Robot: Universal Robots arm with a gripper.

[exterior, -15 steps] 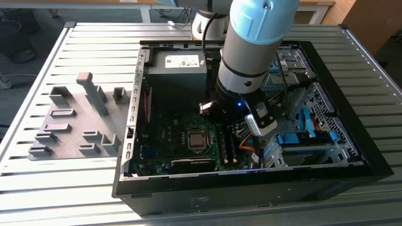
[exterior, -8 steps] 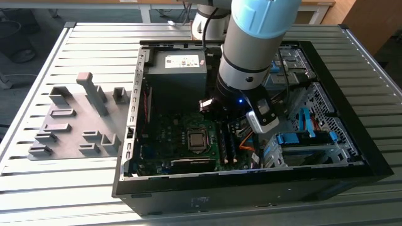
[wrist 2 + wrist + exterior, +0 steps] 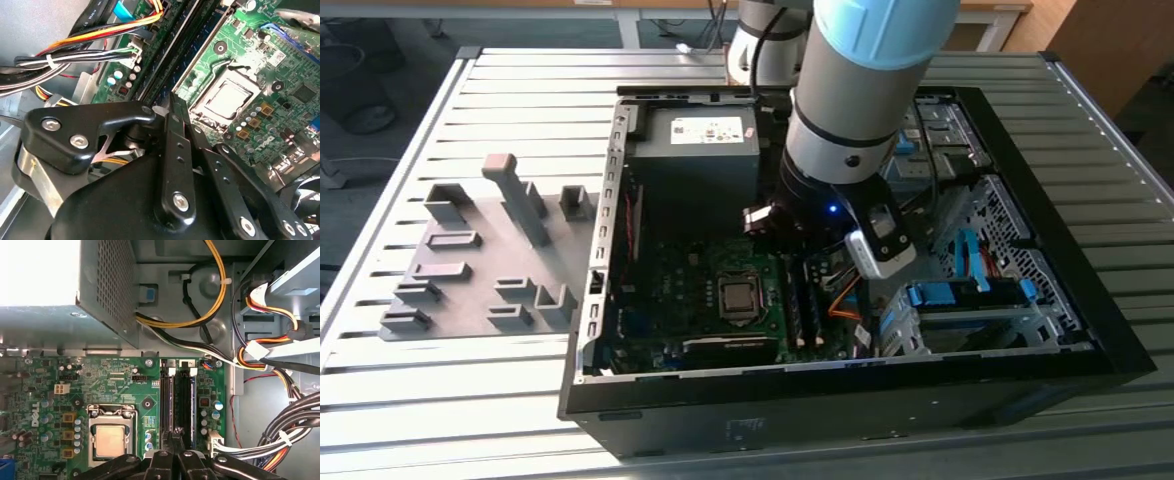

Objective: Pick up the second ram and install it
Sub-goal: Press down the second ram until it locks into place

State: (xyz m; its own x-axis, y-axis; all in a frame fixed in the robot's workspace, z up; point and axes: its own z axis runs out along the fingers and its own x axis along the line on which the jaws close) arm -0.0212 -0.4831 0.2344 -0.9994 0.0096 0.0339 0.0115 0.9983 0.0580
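The gripper [image 3: 176, 436] is down inside the open computer case [image 3: 603, 300], which lies on the slatted worktop [image 3: 440, 410]. In the exterior view it sits at the middle of the frame, right over the pair of memory slots [image 3: 168, 400] on the green motherboard [image 3: 115, 382]. In both wrist views its jaws are drawn together, tips just above or touching one end of the slots, beside the processor socket [image 3: 110, 440].

Where the second ram is, I cannot say for sure. Both slots look dark along their length, and a stick seen edge-on would be hard to tell from the slot itself. Nor can I tell whether something thin is pinched between the jaws.

The grey tray [image 3: 454, 295], at the exterior view's left, stands well apart from the arm, and I make out no green board among its upright blocks.

My judgement is that the pick-up is done and the work is at the seating stage, the stick at or in a slot under the jaws. Whether it is fully pressed home and latched cannot be read here.
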